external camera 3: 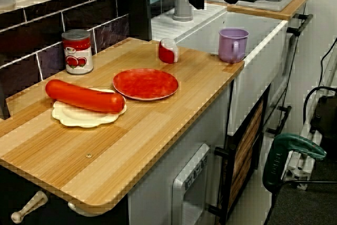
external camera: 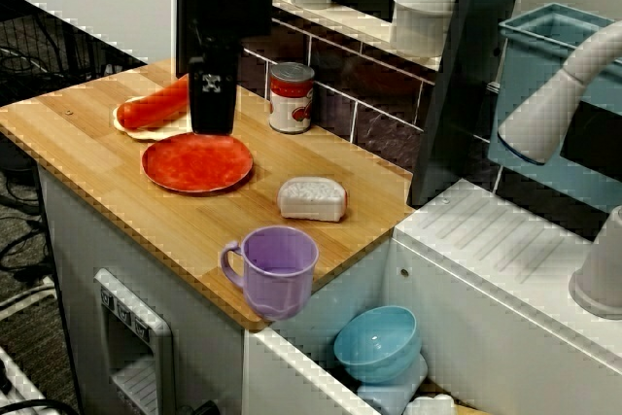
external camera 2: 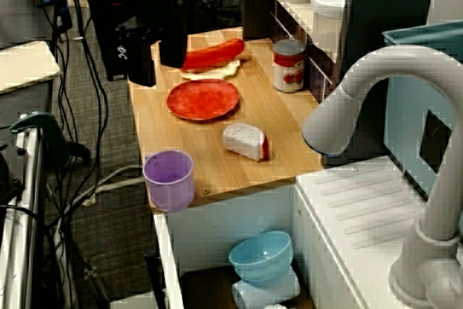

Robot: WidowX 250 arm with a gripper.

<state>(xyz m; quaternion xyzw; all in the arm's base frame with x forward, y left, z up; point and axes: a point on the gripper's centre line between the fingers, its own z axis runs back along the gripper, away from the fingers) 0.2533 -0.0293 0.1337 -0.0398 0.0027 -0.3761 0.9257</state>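
pale wooden worktop [external camera: 78, 157] of a toy kitchen fills every view, backed by a dark tiled wall [external camera: 379, 94]. the black robot gripper [external camera: 212, 123] hangs well above the wood. in the view from over the sink its two fingers show as separate black bars with a clear gap and nothing between them, so it reads as wide and empty. nearest below it are the purple mug and the red plate. a long red sausage [external camera 3: 84, 96] lies flat on a thin cream disc with a wavy edge [external camera 3: 79, 118]. in the view from the front the fingers cover the sausage's wall-side end, and the rest sticks out on the gripper's side away from the sink. the gripper does not stand straight over it; its height throws the views apart. the sausage's long axis runs across the worktop's depth, one rounded end toward the tiled wall, the other toward the front edge. just beside it, on the sausage's sink side, sits a round red plate [external camera 3: 145, 84] with nothing on it. further off, by the wall, stands an upright tin can with a tomato label [external camera: 291, 97]. past the plate lies a white wedge with a red face [external camera: 312, 199], then a purple plastic mug [external camera: 277, 269] at the worktop's front corner. beyond the worktop's end a pale blue bowl [external camera: 377, 342] sits low in the white basin, under a curved white tap [external camera 2: 376, 99]. white lidded jars [external camera: 423, 15] line the shelf above the tiles.
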